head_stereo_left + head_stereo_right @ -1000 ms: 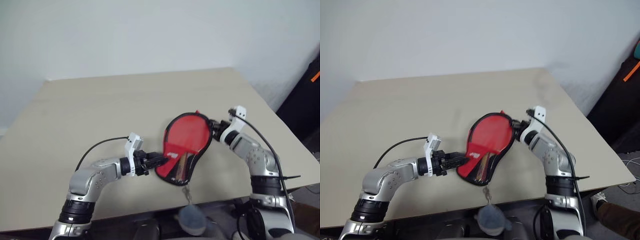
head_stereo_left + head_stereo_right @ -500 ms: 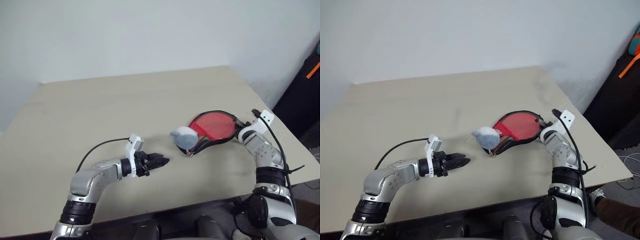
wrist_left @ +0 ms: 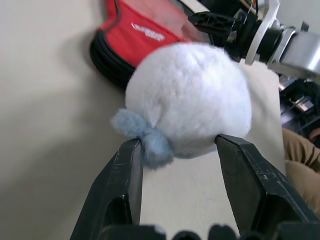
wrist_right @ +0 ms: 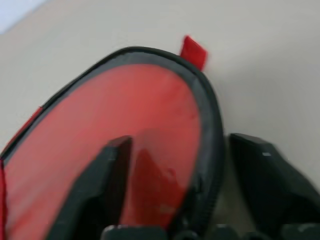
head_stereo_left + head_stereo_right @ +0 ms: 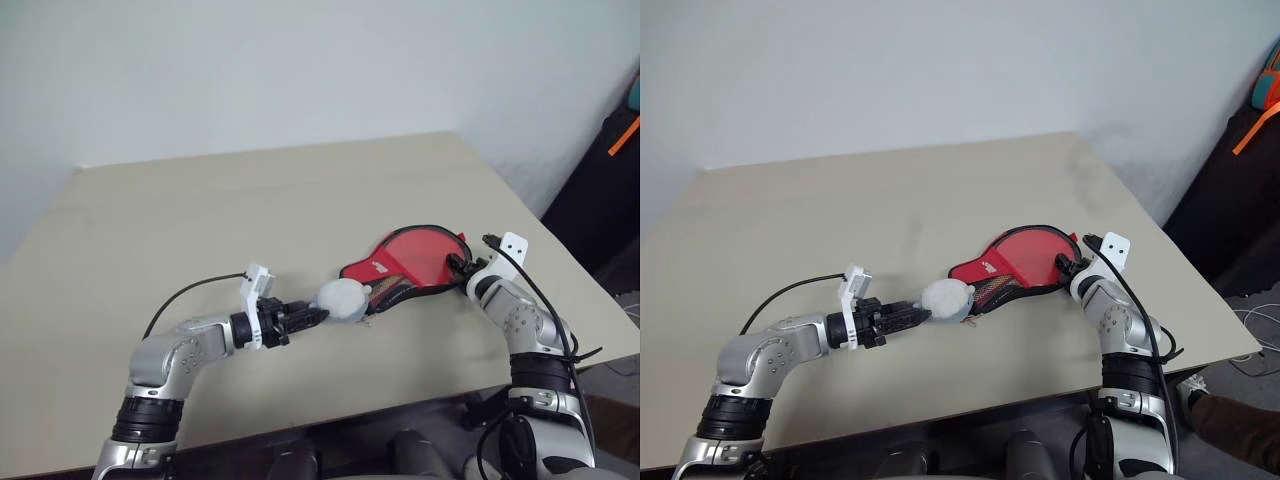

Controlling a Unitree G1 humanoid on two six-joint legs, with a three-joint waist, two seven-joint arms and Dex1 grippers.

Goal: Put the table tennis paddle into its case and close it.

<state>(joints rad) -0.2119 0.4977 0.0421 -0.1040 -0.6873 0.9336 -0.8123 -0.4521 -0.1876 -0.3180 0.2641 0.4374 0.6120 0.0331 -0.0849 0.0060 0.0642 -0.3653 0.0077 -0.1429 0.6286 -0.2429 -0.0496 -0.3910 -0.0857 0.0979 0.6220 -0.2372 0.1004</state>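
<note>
The case [image 5: 415,255] lies flat on the table [image 5: 200,210] at the right, red with black edging and a white logo. The paddle is hidden. A grey-white fluffy ball [image 5: 342,298], tied to the case, rests on the table at the case's left end. My left gripper [image 5: 312,315] is open, and the ball [image 3: 192,100] sits against the tips of its two fingers [image 3: 125,180]. My right gripper [image 5: 460,268] is open at the case's right rim [image 4: 212,125]. One of its fingers lies over the red face and the other on the table beside the case.
The table's right edge runs close behind my right arm, and its front edge lies just below both arms. A black bag with an orange strap [image 5: 625,135] stands beyond the right edge. A person's leg [image 5: 1230,430] shows at the lower right.
My right gripper swung the case from upright by the left gripper rightward, laid it flat, then opened. The ball came up from below the table edge to the left fingertips.
</note>
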